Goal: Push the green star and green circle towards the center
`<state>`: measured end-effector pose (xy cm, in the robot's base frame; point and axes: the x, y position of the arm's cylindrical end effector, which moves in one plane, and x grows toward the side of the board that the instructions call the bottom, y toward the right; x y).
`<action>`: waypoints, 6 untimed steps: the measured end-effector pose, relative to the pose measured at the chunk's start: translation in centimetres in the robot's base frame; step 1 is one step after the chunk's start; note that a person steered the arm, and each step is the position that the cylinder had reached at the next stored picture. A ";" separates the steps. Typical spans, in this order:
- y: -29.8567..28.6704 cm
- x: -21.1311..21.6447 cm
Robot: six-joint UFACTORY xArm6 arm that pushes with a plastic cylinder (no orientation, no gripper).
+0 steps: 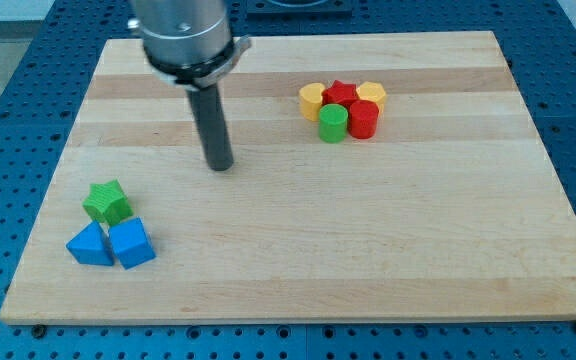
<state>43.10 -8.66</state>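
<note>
honestly, here is how i read it:
my tip (219, 165): bare rod end, carrying nothing, standing on open board at upper left of centre, well apart from every block.
green star (107, 201): view's lower left, touching the blue triangle (89, 245) and blue cube (131, 243) just below it.
green circle (332, 123): view's upper right, at the cluster's lower edge, pressed against the red cylinder (363, 119), red star (340, 95) and left yellow block (312, 100).
risk, star: a push from the top would drag the blues along.
risk, circle: coming through the cluster would shove the reds and yellows centreward too.
</note>
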 end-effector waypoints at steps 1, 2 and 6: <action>6.4 -0.1; 13.4 -0.1; 21.9 -7.3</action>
<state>35.83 13.19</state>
